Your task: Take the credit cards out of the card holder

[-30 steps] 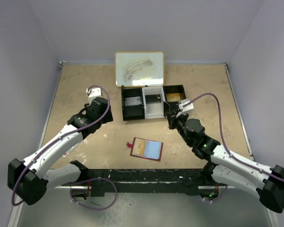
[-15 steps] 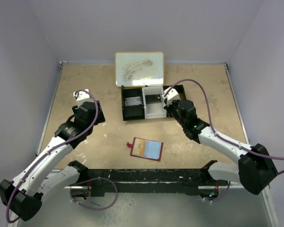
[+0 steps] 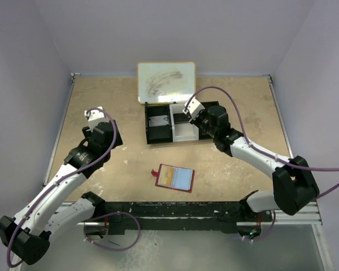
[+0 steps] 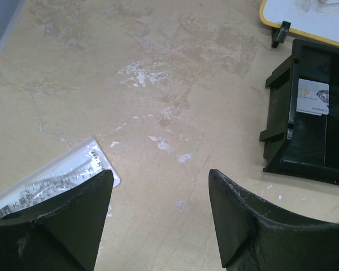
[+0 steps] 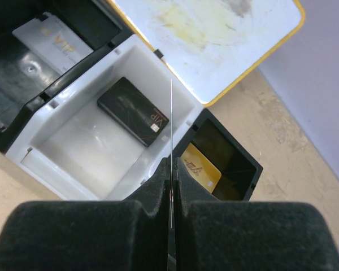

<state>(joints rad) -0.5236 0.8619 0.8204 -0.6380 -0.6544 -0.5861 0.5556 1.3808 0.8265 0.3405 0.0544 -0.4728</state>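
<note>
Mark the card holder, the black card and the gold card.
card holder [image 3: 175, 178]: top view, middle of its open sleeve face.
black card [image 5: 133, 111]: right wrist view, centre of the card.
gold card [image 5: 201, 167]: right wrist view, its visible middle.

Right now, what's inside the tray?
Tray: silver card left, black card middle, gold card right. Right gripper, pinching an edge-on card, covers part of the right compartment.

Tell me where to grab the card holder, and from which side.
Probably the red tab on its left end, approached low from the left. The card holder lies open and flat, sleeves up, so its faces offer little; the tab juts out, nearest the open left gripper.
</note>
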